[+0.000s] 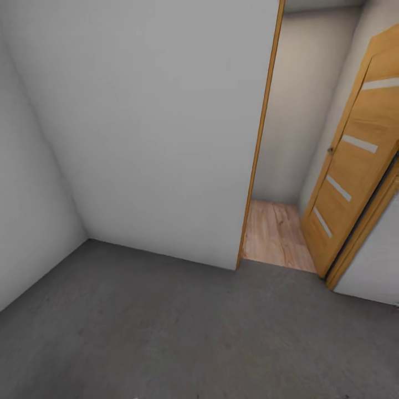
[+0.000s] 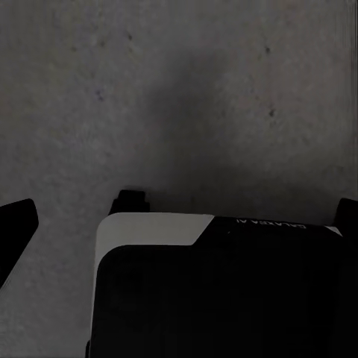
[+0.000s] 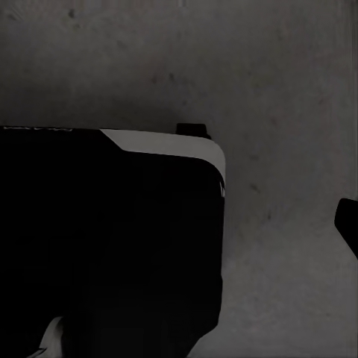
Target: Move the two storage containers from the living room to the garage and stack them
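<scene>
On my left a plain white side wall (image 1: 27, 210) runs down to the dark grey concrete floor (image 1: 183, 332), and the two meet in a slanting edge that ends in the far left corner. Ahead stands a broad white wall (image 1: 160, 127); its foot draws a long straight line across the floor, from that corner towards the right. The concrete in front of me lies bare from the side wall to that foot, so there is wide room here in the garage.

Right of the broad wall, a thin wooden frame edge (image 1: 260, 138) marks a doorway. Through it I see a strip of light wood plank floor (image 1: 274, 233) and pale walls beyond. The concrete stops at the threshold in a clean line. The slatted wooden door (image 1: 354, 160) stands swung open on the right of the gap, with its frame and another white wall piece at the far right.

My wrist cameras look down on mottled concrete beside my dark base body (image 2: 224, 291). A dark tip (image 2: 15, 224) sits at the frame edge in each; I cannot tell whether either gripper is released or clenched.
</scene>
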Controlling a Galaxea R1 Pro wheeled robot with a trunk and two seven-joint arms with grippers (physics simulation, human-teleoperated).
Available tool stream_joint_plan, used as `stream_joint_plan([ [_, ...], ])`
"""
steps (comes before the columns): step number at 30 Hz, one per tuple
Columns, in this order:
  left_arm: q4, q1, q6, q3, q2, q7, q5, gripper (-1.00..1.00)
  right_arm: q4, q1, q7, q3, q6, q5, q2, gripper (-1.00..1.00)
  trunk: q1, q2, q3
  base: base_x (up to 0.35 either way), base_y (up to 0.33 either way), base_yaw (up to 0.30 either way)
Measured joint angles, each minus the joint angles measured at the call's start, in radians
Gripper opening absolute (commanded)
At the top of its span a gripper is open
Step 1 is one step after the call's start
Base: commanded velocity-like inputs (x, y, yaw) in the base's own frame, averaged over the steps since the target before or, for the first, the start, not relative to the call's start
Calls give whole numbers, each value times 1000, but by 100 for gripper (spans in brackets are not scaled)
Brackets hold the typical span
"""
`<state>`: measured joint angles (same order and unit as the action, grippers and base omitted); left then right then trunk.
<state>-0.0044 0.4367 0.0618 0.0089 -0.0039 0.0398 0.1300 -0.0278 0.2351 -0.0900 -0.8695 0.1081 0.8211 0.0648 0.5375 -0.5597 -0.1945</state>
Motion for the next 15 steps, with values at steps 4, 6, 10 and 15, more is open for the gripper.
stream_joint_plan([
  [4, -1, 0, 0, 0, 2, 0, -1, 100, 0, 0, 0, 0, 0, 0, 1, 100, 0, 0, 0, 301, 0, -253],
  [6, -1, 0, -1, 0, 2, 0, -1, 100, 0, 0, 0, 0, 0, 0, 1, 100, 0, 0, 0, 315, 0, -253],
  [10, -1, 0, 0, 0, 2, 0, -1, 100, 0, 0, 0, 0, 0, 0, 1, 100, 0, 0, 0, 319, 0, -253],
  [15, 0, 0, 0, 0, 2, 0, -1, 100, 0, 0, -1, 0, 0, 0, 2, 100, 0, 0, 0, 321, 0, -239],
])
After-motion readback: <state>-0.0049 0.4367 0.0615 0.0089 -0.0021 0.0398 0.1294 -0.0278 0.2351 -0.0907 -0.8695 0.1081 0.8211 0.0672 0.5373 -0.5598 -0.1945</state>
